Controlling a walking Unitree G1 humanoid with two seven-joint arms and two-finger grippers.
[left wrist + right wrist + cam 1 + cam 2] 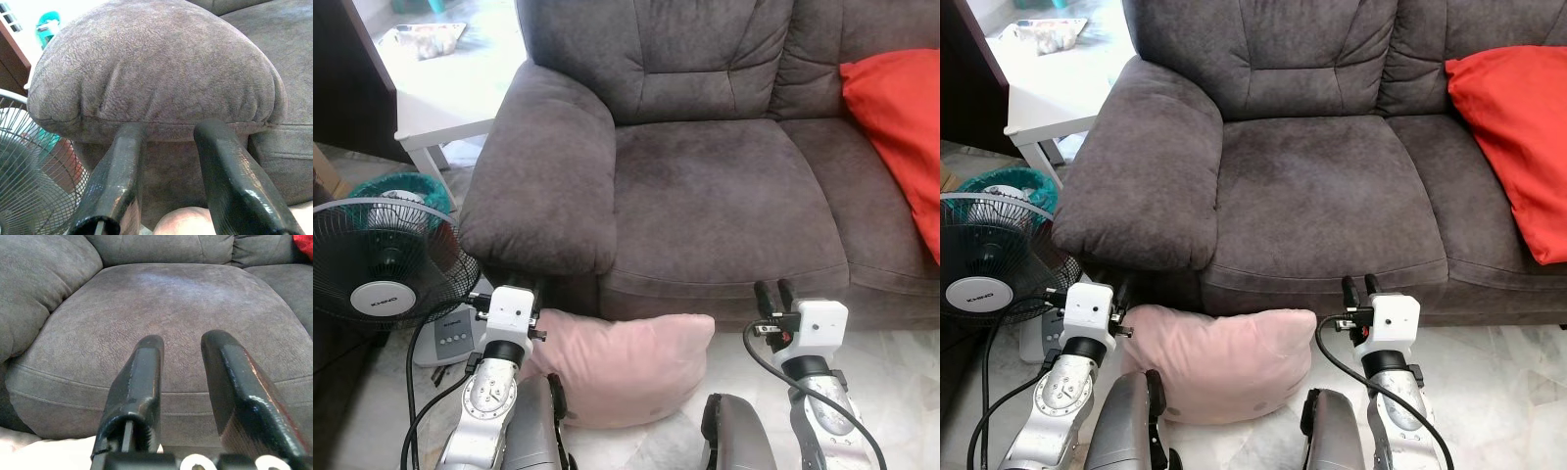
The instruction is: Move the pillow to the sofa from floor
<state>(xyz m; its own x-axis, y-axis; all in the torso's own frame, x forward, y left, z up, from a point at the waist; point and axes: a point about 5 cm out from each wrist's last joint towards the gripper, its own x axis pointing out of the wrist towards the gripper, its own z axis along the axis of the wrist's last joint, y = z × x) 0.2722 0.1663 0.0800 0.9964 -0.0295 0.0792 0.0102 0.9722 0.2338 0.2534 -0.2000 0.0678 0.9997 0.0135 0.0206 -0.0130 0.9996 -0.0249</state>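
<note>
Pink pillow [622,367] lying on floor [891,377] against sofa [705,196] front edge; left gripper [168,132] and right gripper [183,345] hovering beside its ends, fingers parted, holding nothing; seat cushion open.

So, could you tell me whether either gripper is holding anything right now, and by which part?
Nothing is held. Both grippers, left and right, are open and empty beside the pink pillow, which lies on the floor against the sofa.

Soft fabric pillow [622,364]: showing pale pink, plain.
Plush sofa [705,186]: showing dark grey-brown, no pattern.
Second cushion [901,127]: glowing bright red.
Round standing fan [386,264]: showing black grille, white hub.
Gripper fingers [142,382]: shining black.
Small table [440,98]: looking white.
</note>
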